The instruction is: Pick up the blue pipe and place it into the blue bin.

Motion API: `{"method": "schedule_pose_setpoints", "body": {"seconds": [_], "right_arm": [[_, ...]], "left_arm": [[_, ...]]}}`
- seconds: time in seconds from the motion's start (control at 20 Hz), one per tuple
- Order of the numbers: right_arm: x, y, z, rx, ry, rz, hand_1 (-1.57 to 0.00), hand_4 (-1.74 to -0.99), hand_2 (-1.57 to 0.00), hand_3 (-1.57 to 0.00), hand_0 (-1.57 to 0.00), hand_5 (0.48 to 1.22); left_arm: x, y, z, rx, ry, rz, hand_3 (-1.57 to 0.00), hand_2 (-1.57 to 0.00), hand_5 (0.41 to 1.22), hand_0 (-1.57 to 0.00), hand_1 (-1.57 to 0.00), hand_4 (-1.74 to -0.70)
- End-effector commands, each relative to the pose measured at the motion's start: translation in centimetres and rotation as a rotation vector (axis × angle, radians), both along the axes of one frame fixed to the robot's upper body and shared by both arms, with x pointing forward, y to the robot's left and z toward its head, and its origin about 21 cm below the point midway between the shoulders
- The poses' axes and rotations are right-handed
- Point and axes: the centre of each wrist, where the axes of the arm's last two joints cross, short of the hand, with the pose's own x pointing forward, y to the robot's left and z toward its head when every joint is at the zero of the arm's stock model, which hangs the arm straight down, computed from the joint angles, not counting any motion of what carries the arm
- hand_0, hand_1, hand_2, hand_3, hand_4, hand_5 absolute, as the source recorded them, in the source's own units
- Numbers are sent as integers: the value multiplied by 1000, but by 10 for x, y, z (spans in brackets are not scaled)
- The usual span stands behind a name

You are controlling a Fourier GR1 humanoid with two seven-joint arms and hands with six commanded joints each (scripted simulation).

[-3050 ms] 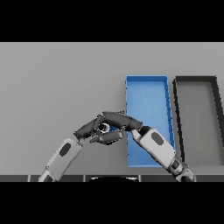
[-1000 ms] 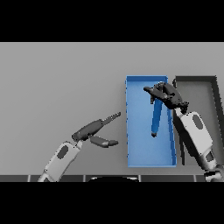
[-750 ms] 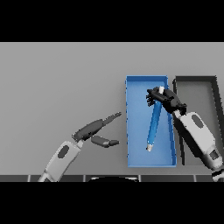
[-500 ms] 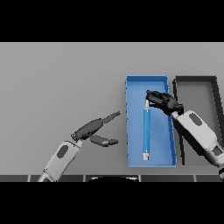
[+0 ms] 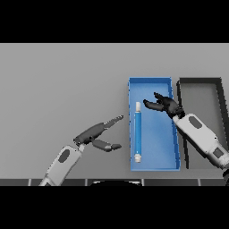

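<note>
The blue pipe (image 5: 138, 131) lies inside the blue bin (image 5: 154, 164). The right hand (image 5: 163, 104), fingers spread and empty, hovers above (withdrawing carelessly could nudge the pipe). The left hand (image 5: 96, 135) rests open on the table (image 5: 62, 80).

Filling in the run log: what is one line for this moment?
blue pipe: lying flat in blue bin | right hand: open, above bin | left hand: open, over table | dark bin: beside blue bin

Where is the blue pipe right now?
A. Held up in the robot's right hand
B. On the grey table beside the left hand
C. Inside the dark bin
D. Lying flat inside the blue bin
D: the blue pipe lies lengthwise on the floor of the blue bin, and the right hand above the bin has open fingers and holds nothing.
</note>
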Motion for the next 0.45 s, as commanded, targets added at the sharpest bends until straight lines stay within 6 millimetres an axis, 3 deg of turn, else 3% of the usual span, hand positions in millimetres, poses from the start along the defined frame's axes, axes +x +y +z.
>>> {"method": "schedule_pose_setpoints", "body": {"seconds": [0.0, 0.4], "right_arm": [[1, 0, 3, 1, -5, 0, -20, -1119, -19, -15, -23, 695], [-1, -3, 2, 14, -7, 23, -8, -1129, -7, -6, -9, 677]], "left_arm": [[-1, 0, -1, -4, -8, -1, 1, 1, 462, 1, 1, -915], [2, -1, -7, -2, 2, 7, 1, 1, 468, 1, 1, -920]]}}
